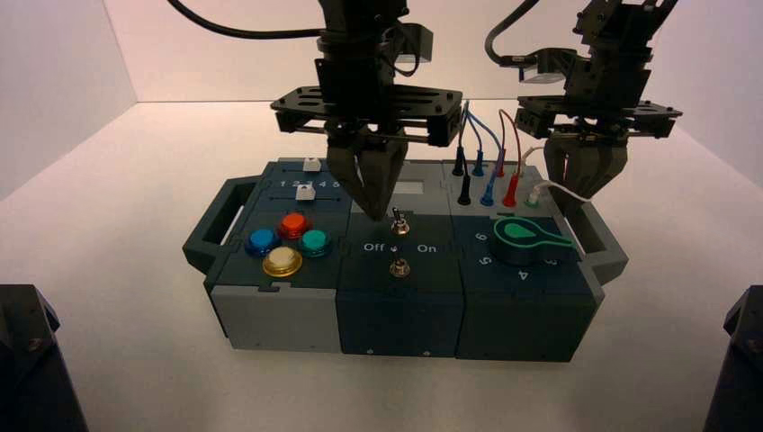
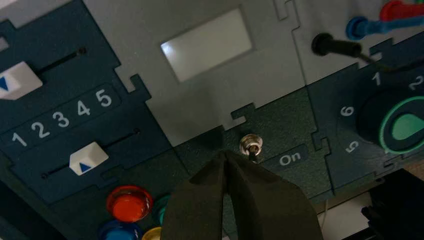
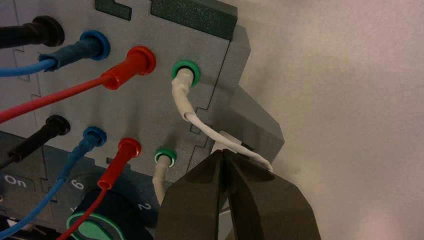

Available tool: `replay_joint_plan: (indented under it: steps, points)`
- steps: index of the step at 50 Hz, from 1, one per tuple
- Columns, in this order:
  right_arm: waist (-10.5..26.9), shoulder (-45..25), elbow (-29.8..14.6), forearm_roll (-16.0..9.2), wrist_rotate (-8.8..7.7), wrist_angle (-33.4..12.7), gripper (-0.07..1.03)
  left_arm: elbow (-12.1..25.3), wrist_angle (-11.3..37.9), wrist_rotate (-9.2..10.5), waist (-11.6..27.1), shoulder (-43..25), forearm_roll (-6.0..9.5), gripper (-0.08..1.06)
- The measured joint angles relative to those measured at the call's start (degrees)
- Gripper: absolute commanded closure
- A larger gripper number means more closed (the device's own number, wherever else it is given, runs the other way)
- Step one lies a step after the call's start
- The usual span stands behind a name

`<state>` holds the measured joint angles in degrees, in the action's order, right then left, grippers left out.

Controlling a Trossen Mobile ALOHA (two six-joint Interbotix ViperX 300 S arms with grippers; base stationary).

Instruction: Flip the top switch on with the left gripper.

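Beside the top switch (image 2: pixel 251 145), on its Off side, the left hand (image 2: pixel 226 156) hangs with fingers pressed together. Approach looks finished; next, a short sideways nudge toward "On". Right hand (image 3: pixel 223 156), also pinched together, idles by the white wire (image 3: pixel 200 125).

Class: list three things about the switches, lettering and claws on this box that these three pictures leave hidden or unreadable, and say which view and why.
1. "Off" lettering: left wrist view, covered by the black left claw.
2. Tiny silver top toggle switch: its lever position is unclear; it points toward the camera.
3. Identical lower silver toggle: high view only, too small to read.
4. Black right claw: contact with the white wire is unclear.
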<state>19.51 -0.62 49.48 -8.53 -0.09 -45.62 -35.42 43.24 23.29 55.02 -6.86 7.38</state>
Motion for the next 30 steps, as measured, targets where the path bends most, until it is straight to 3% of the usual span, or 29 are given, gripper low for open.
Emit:
replay_joint_plan:
  steps: [30]
  points:
    - [0.00,0.00,0.00,0.09,-0.09,0.09,0.99,0.79,0.26,-0.09,0.00,-0.26,0.62,1.01]
